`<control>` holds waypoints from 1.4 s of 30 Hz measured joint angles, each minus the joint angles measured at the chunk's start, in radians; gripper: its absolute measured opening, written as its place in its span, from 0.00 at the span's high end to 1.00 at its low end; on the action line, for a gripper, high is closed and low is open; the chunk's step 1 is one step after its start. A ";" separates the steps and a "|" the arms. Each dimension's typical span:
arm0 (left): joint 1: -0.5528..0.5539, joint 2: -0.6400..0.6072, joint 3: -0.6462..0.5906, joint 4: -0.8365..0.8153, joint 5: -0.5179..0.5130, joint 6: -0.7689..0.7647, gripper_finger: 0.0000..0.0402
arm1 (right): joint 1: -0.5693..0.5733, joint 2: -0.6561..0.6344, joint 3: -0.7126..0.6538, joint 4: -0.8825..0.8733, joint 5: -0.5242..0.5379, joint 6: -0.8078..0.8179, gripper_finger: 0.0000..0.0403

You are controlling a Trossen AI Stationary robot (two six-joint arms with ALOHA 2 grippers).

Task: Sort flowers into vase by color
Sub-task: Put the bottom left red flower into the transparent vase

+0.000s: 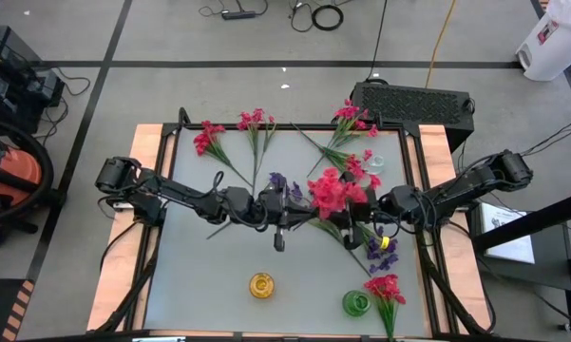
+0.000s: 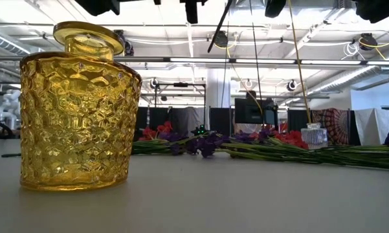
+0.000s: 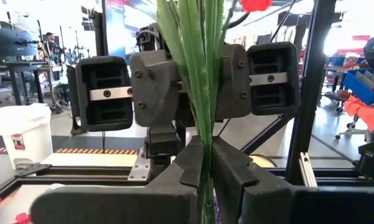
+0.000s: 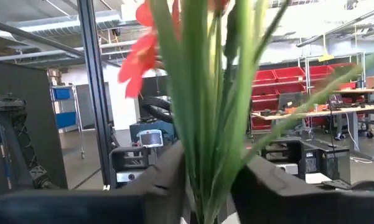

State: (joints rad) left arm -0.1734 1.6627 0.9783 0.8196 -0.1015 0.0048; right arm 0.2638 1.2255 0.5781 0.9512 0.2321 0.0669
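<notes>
A red flower sprig (image 1: 334, 190) is raised over the table's middle between my two grippers, which face each other. My left gripper (image 1: 280, 220) (image 3: 205, 171) is shut on green stems. My right gripper (image 1: 353, 220) (image 4: 208, 183) is closing on green stems, below a red blossom (image 4: 140, 56). Whether it is the same sprig I cannot tell. The yellow vase (image 1: 261, 285) (image 2: 77, 110) stands near the near edge. The green vase (image 1: 356, 302) stands beside it, with red flowers (image 1: 385, 285). More red, pink and purple sprigs (image 1: 255, 128) lie on the far half of the table. My left gripper pinches a bundle of green stems (image 3: 204, 149) between its two fingers (image 3: 236, 168), which lie across them. The stems rise upright past the fingers, lifted clear of the table. My right gripper is closing on several green stems and leaves (image 4: 205, 155) between its two fingers (image 4: 261, 180), across their length. The sprig stands upright above the fingers, clear of the table.
A small clear vase (image 1: 375, 163) (image 2: 314, 136) stands on the far right part of the table among pink sprigs (image 1: 352, 119). Purple flowers (image 1: 380, 249) lie right of centre, near the green vase. Wooden rails (image 1: 142, 190) edge the table on both sides.
</notes>
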 joint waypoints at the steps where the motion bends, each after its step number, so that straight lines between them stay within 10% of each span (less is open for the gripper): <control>1: 0.000 0.000 0.000 0.000 0.001 0.000 0.93 | 0.000 0.000 0.000 0.000 0.000 0.000 0.80; 6: -0.004 0.000 0.000 0.001 0.001 0.000 0.93 | 0.000 0.000 0.000 0.001 -0.003 -0.004 0.97; 26: -0.006 -0.068 0.000 -0.160 -0.012 0.005 0.65 | 0.000 -0.076 0.000 -0.127 0.067 -0.046 1.00; 42: -0.011 -0.311 0.000 -0.699 -0.364 -0.026 0.64 | 0.000 -0.410 0.000 -0.700 0.340 -0.035 1.00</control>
State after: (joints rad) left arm -0.1841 1.3520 0.9779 0.1204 -0.4660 -0.0216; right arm 0.2634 0.8158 0.5781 0.2511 0.5723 0.0315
